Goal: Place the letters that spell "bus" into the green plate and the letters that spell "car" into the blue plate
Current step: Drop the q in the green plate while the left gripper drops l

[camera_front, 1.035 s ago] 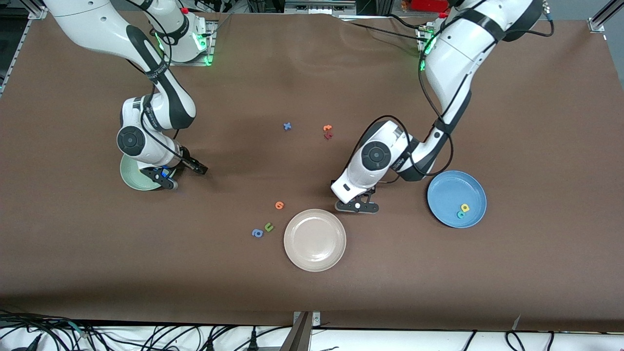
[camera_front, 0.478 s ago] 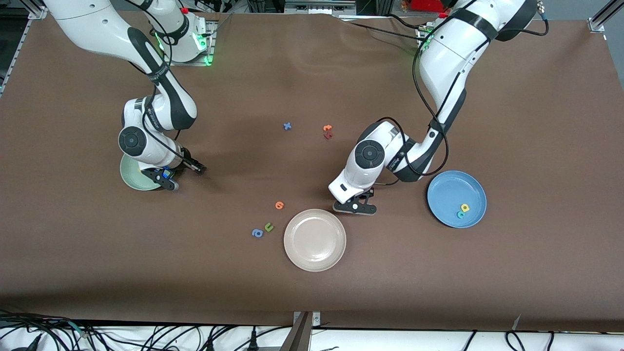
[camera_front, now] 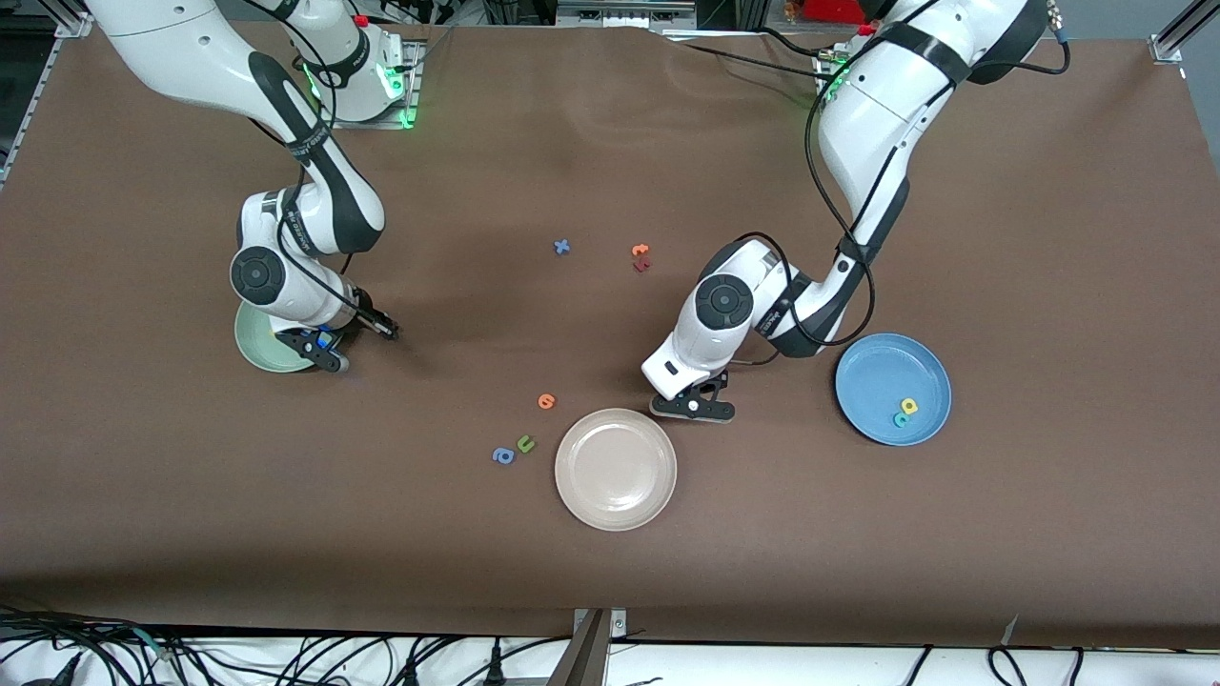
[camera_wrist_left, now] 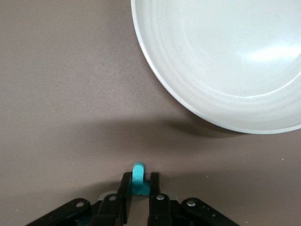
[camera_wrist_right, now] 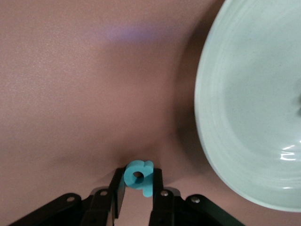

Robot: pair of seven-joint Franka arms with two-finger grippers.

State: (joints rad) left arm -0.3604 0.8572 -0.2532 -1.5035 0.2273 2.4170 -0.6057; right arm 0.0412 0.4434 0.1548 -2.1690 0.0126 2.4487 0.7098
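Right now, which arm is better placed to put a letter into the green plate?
The right arm: the right tool grips the teal "b" right beside the green plate. The left tool grips the thin teal "r" beside the beige plate.

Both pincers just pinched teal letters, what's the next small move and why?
Probably lift both straight up: the left pincer is shut on the thin teal letter beside the beige-white plate, the right pincer on the teal b beside the green plate.
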